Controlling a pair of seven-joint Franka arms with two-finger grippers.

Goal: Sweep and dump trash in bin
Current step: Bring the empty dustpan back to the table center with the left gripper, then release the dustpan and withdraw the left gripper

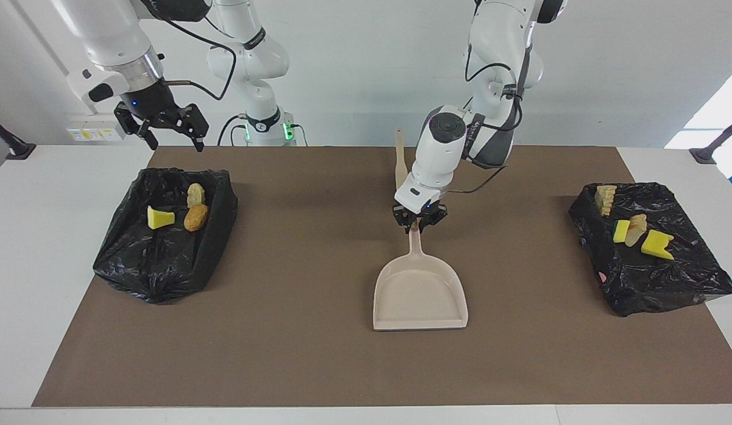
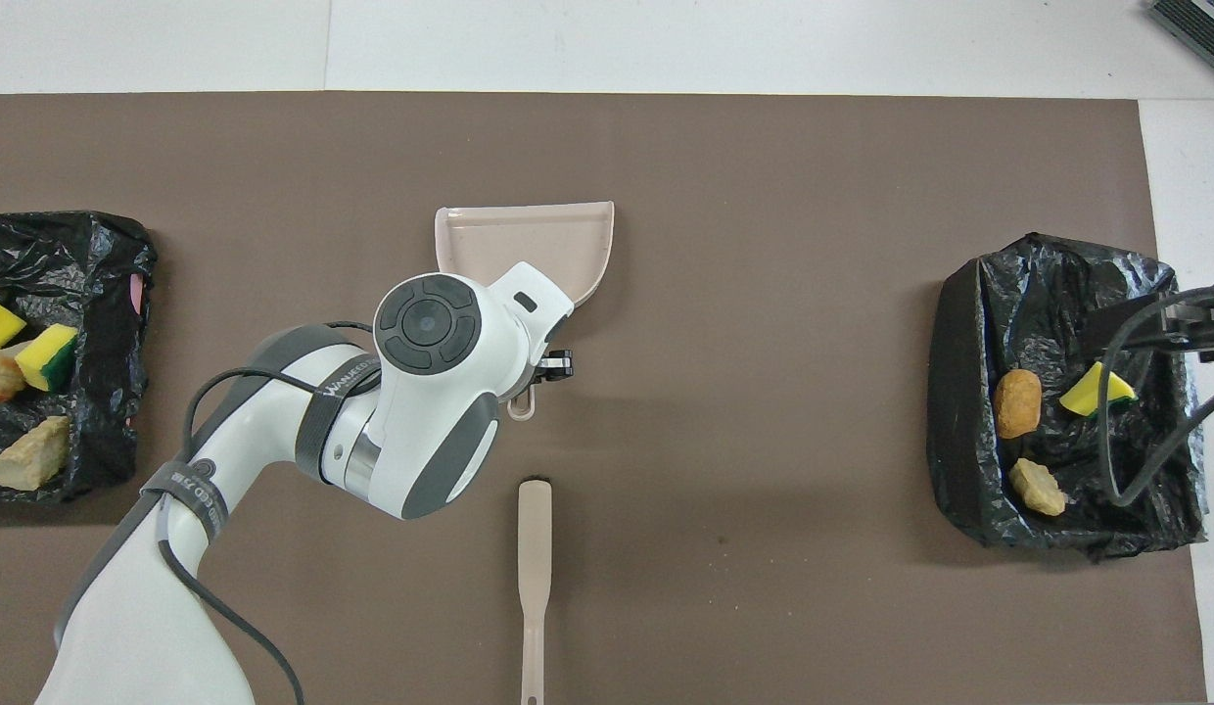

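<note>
White tabletop [image 1: 47, 236] is carrying a big brown mat [image 1: 319, 354] that's covering most of it. Sitting on the mat: a beige dustpan [image 1: 419, 295] around the middle, open edge pointing away from the robots, and a beige brush [image 2: 534, 578] lying nearer the robots than the dustpan, its handle pointing toward them. Two bins lined with black bags are sitting at the ends, one [image 1: 165, 236] at the right arm's end, one [image 1: 649, 260] at the left arm's end, hanging partly off the mat.
</note>
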